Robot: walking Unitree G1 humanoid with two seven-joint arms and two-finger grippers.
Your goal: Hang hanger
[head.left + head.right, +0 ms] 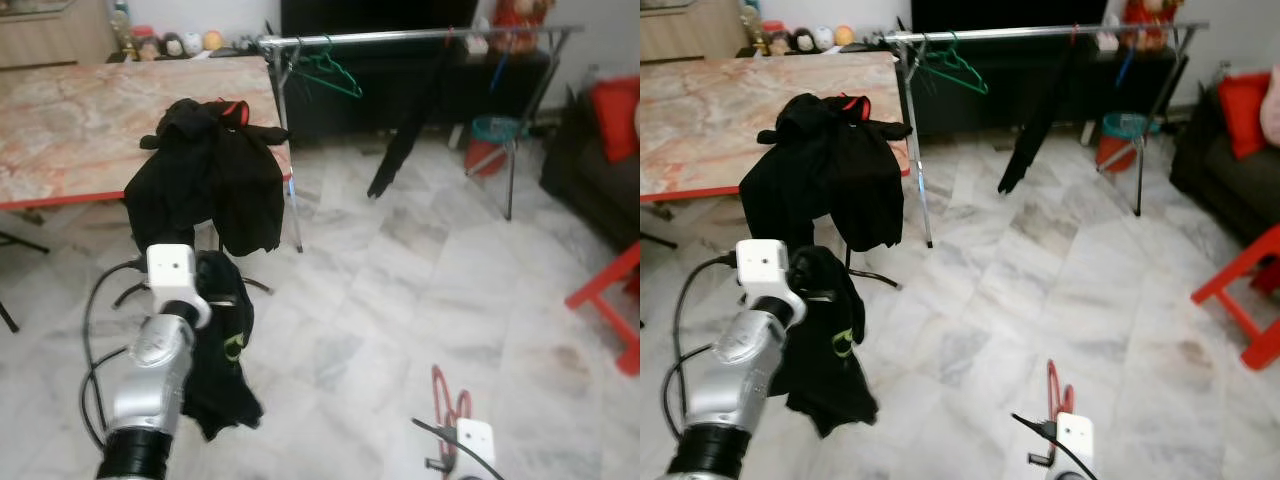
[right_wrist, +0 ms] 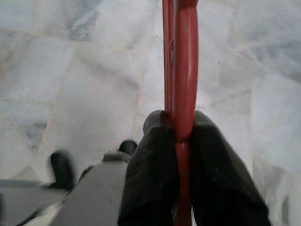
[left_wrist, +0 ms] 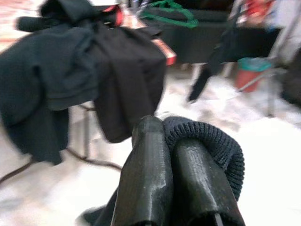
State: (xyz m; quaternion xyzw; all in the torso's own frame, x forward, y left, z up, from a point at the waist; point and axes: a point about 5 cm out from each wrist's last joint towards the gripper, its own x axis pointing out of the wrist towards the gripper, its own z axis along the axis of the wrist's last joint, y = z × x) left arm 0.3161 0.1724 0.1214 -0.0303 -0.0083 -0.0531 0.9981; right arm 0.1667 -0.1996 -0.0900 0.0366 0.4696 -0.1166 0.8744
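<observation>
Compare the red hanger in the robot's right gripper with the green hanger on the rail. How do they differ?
Colour: the red hanger is red, the green hanger green. Place: the red hanger is low over the marble floor, the green hanger up on the metal rail. State: the red hanger is clamped in the right gripper, the green hanger hangs free. Both are bare of clothes.

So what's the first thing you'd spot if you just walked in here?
Probably the heap of black clothes slumped over the corner of the marble table, and the long metal clothes rail behind it with a green hanger on it. Up close, the left end effector pinches a black knitted garment that dangles above the floor, while the right end effector clamps a red hanger.
</observation>
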